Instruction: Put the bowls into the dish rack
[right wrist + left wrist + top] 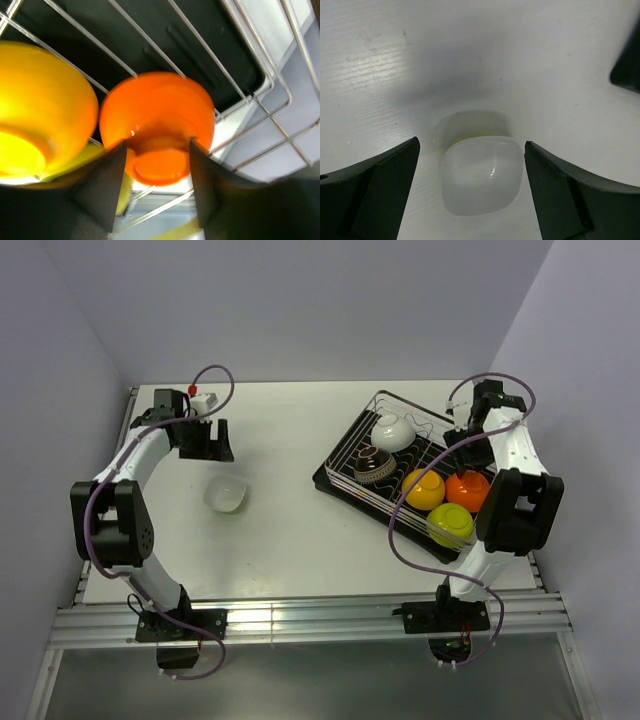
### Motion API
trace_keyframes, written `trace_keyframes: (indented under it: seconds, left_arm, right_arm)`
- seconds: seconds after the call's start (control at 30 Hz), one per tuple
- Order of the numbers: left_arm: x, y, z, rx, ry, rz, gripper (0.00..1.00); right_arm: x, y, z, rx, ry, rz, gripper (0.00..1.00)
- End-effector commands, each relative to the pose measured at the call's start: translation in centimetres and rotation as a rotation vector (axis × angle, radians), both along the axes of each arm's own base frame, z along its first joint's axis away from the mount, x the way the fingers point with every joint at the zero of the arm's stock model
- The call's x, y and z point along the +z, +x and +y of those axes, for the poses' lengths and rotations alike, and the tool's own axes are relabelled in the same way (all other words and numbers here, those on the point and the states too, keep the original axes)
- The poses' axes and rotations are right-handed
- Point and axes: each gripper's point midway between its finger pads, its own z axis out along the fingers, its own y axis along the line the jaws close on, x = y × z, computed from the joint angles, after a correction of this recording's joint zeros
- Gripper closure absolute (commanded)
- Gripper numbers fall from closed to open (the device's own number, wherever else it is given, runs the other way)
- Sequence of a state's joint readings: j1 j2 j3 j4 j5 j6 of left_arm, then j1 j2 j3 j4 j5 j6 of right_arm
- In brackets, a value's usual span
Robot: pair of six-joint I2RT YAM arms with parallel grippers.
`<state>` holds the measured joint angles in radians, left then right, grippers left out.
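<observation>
No legible txt, labels or nos. anywhere

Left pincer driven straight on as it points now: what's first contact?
The left pincer would most likely meet the white bowl, centred between its open fingers on the table; how far off is unclear.

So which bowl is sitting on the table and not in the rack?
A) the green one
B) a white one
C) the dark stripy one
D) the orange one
B: a white bowl sits alone on the table, left of the dish rack, while the orange bowl, dark ribbed bowl and green bowl are in the rack.
</observation>
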<state>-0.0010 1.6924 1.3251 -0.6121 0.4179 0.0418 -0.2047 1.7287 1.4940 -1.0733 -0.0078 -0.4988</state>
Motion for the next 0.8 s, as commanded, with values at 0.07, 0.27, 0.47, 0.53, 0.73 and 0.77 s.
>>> trace_keyframes:
  seconds: [0.07,0.27,0.47,0.53,0.73,0.77]
  left_arm:
    - [-3.9,-0.5,2.8,-0.003,0.172,0.051,0.13]
    - [-5.7,-2.1,5.0,-0.017,0.222,0.096,0.20]
    - [-7.6,-3.3,5.3,-0.036,0.227,0.142,0.32]
    - [-8.1,-3.4,5.1,-0.036,0.214,0.147,0.39]
    - [-8.3,-4.0,3.0,-0.061,0.097,0.156,0.65]
    - [-8.0,-3.9,2.7,-0.062,0.076,0.146,0.71]
  right_arm:
    - [3.8,-0.6,-0.1,-0.020,0.026,-0.043,0.29]
    - [8.4,1.0,0.9,-0.018,0.075,-0.200,0.13]
    - [14.2,2.9,2.9,-0.012,0.166,-0.402,0.06]
    - [16.4,3.3,3.9,0.002,0.215,-0.479,0.04]
    - [20.5,2.9,8.2,0.052,0.438,-0.566,0.03]
    - [20.7,2.7,8.9,0.041,0.481,-0.564,0.03]
